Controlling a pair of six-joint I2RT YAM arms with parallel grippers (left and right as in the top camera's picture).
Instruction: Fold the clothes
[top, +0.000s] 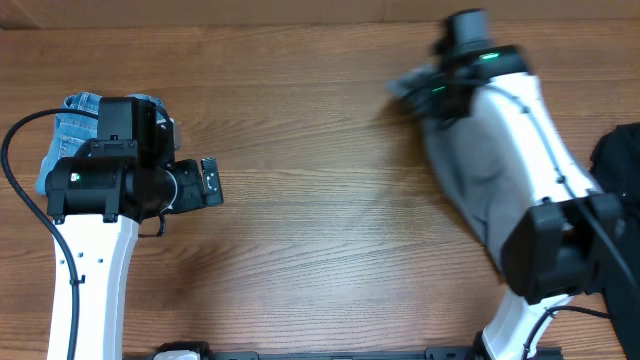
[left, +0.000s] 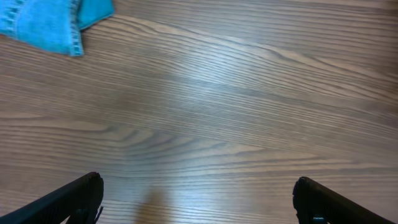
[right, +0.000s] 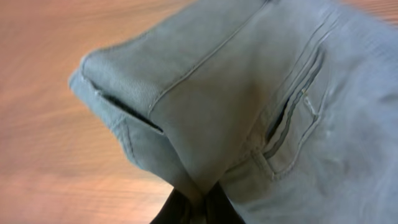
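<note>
Grey shorts (right: 249, 93), one pair, are pinched in the right gripper's (right: 194, 208) closed jaws, while the left gripper's (left: 199, 202) jaws gape empty above the worktop (left: 217, 112) near one denim pair (left: 50, 22).

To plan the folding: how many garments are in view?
3: denim shorts at far left, grey shorts in the right gripper, black garment at right edge. Others may be hidden.

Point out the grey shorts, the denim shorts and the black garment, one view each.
grey shorts (right: 205, 106): right wrist view, plain panel left of the pocket.
denim shorts (left: 43, 22): left wrist view, fabric above the stitched hem.
black garment (top: 622, 160): overhead view, its visible middle, by the right edge.
</note>
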